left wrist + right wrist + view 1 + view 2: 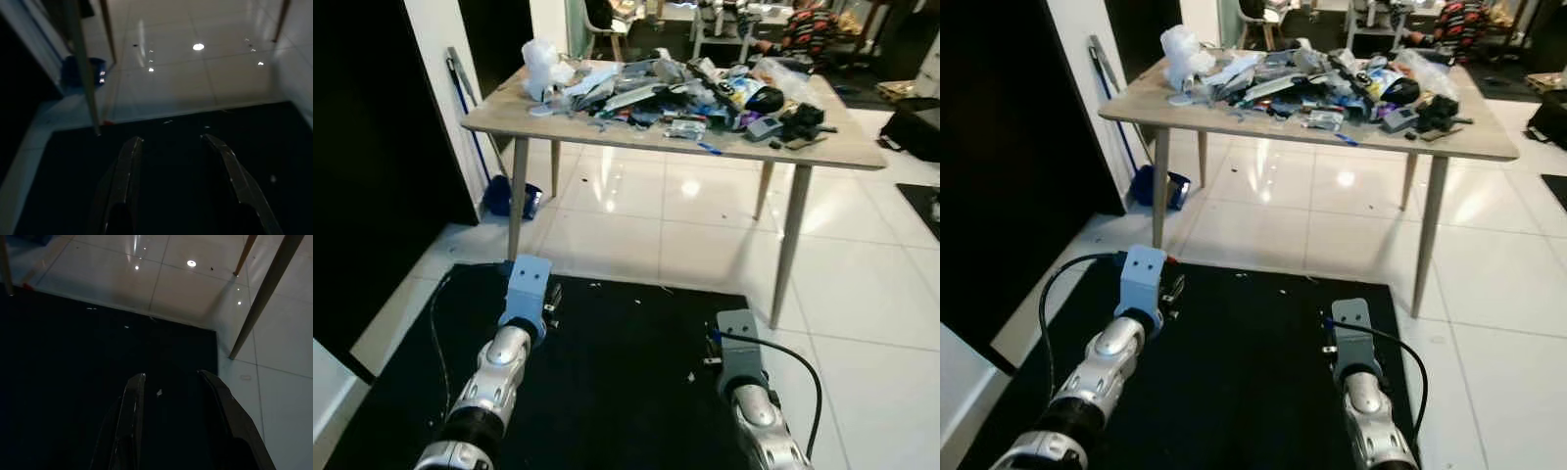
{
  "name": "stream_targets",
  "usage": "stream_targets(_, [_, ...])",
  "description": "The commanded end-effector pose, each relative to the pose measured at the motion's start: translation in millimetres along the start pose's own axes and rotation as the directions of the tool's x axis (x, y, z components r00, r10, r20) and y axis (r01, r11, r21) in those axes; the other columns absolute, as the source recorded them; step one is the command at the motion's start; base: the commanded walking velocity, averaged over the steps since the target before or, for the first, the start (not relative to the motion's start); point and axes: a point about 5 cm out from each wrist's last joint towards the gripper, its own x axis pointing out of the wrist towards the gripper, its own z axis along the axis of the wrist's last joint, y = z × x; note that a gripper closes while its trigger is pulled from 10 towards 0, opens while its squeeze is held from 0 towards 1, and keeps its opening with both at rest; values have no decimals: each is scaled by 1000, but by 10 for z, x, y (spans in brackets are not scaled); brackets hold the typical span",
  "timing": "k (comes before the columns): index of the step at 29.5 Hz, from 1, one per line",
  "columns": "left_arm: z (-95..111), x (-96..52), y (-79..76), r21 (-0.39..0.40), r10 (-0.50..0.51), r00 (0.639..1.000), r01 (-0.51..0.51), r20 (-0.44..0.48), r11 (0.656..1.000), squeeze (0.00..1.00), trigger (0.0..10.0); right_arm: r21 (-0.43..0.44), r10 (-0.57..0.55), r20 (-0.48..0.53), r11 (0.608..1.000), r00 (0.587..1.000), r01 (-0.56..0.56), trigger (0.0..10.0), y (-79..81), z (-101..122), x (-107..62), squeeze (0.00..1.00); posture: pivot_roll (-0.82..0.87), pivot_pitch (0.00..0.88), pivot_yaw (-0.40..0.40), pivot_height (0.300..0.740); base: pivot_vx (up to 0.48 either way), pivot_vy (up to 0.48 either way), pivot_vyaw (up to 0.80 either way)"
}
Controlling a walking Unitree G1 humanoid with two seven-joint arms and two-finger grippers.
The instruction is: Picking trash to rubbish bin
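Lowest in the left eye view, your arms hang over the black floor mat (607, 392); the mixed heap of crumpled wrappers and plastic trash (675, 93), light and soft, tops the pale wooden tabletop (842, 147) in the upper frame. Pinch a loose fold. In the wrist views, left pincer (171, 144) and right pincer (168, 379) gape wide, empty.

We hold both arms low and forward; our left gripper (168, 147) and right gripper (171, 382) have fingers spread apart, holding nothing.

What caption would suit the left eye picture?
Both arms held low over a black mat, facing a table piled with trash.
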Motion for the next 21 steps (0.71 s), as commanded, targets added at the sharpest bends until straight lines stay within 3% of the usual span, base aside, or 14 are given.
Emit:
stream_targets(1, [-22, -4, 0, -6, -2, 1000, 2, -11, 1000, 0, 10000, -5, 2, -10, 1000, 1000, -2, 10000, 2, -17, -5, 0, -62, 67, 41, 740, 371, 0, 0])
stream_targets(9, [8, 21, 48, -94, 56, 998, -57, -13, 994, 0, 10000, -3, 5, -10, 1000, 1000, -5, 10000, 17, -7, 6, 0, -59, 60, 46, 740, 369, 0, 0])
stream_targets(21, [46, 53, 157, -109, 108, 994, -110, -24, 988, 0, 10000, 17, 10, 7, 1000, 1000, -10, 10000, 69, 66, 47, 0, -49, 52, 55, 740, 370, 0, 0])
